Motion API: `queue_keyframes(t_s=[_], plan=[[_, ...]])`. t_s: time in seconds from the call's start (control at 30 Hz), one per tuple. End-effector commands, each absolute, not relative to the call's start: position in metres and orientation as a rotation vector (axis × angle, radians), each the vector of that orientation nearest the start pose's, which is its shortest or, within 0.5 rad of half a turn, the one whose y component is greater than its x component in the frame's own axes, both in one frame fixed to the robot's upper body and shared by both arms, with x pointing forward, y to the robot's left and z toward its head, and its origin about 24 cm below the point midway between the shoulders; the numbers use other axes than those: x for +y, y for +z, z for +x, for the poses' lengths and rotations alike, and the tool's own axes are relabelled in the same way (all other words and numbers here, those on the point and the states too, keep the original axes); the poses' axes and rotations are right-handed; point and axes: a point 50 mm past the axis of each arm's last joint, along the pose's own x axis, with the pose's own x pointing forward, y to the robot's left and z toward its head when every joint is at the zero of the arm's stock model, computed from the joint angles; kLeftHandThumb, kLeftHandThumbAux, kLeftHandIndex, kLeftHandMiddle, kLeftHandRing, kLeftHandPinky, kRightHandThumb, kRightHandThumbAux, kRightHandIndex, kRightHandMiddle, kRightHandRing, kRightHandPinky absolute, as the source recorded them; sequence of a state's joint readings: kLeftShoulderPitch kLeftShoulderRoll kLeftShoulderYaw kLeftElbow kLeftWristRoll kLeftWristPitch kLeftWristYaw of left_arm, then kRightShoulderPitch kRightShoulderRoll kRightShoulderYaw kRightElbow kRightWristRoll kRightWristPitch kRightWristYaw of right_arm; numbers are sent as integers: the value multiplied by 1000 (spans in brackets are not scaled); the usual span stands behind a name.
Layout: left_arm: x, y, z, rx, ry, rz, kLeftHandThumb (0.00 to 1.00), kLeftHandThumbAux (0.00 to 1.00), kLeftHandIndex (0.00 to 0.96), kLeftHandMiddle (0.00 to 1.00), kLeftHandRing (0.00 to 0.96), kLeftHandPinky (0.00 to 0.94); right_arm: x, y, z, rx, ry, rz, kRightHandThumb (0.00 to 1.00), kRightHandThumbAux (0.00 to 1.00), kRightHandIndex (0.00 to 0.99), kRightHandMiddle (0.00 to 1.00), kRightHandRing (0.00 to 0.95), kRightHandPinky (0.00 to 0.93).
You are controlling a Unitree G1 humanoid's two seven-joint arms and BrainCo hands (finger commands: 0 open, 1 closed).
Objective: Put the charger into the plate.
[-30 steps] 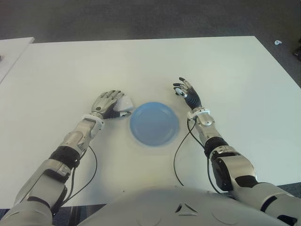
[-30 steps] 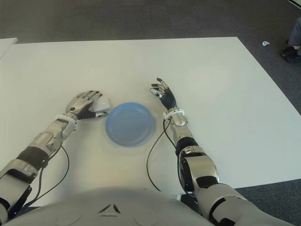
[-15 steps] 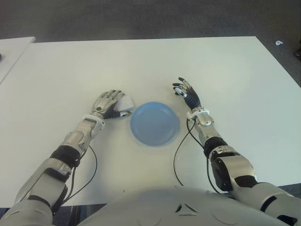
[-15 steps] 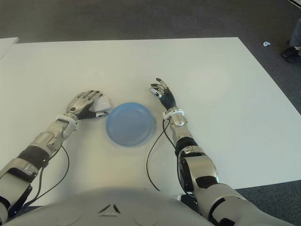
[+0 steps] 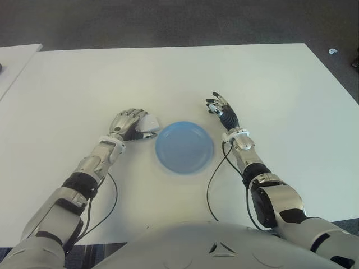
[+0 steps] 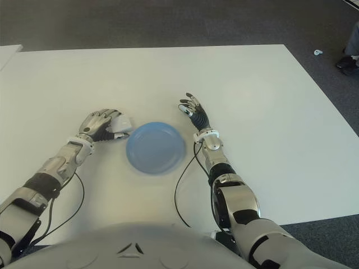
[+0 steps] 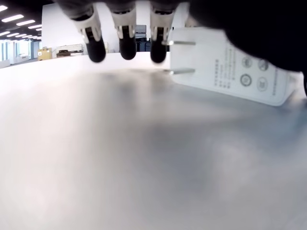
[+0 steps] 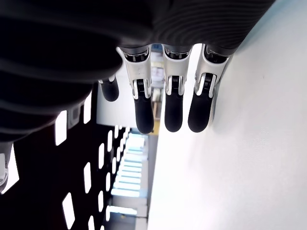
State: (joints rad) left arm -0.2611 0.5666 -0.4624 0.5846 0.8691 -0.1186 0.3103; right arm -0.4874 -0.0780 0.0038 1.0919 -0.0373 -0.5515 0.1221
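charger (image 5: 149,123) under left hand (image 5: 128,124), beside blue plate (image 5: 184,147).

Under the left hand (image 5: 128,123), with its metal-looking knuckles and dark rubbery fingertips (image 7: 96,50), the charger (image 7: 230,72) looks smooth matt white plastic with metal prongs on the matt white table (image 5: 168,78), beside a smooth blue plastic-looking plate (image 5: 184,147).

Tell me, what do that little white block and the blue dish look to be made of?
The charger, under the left hand, looks like matte white plastic with printed marks and two shiny metal prongs. The plate looks like smooth blue plastic with a slight sheen, though glazed ceramic cannot be ruled out.
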Motion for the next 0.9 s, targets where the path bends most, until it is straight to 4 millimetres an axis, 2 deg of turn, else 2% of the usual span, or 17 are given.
queue_keyframes(t_s=[0.03,0.1,0.2,0.47,0.9], plan=[[214,-30,262,98,-313,1508,540,427,387,618,607,599,-137,-50,287,272,251,-136,0,428,37,245,218,127],[214,-32,262,123,-293,1484,649,582,418,694,691,691,-137,-50,287,274,251,-135,0,430,39,244,215,124],[212,-32,262,137,-283,1460,705,657,435,760,762,766,-137,-50,287,275,250,-133,0,433,42,243,213,121],[208,-28,260,127,-264,1407,736,693,442,837,828,862,-137,-50,287,283,243,-129,0,443,51,243,213,120],[208,-23,260,130,-226,1338,744,696,443,866,863,863,-137,-51,288,292,238,-122,0,462,56,244,213,116]])
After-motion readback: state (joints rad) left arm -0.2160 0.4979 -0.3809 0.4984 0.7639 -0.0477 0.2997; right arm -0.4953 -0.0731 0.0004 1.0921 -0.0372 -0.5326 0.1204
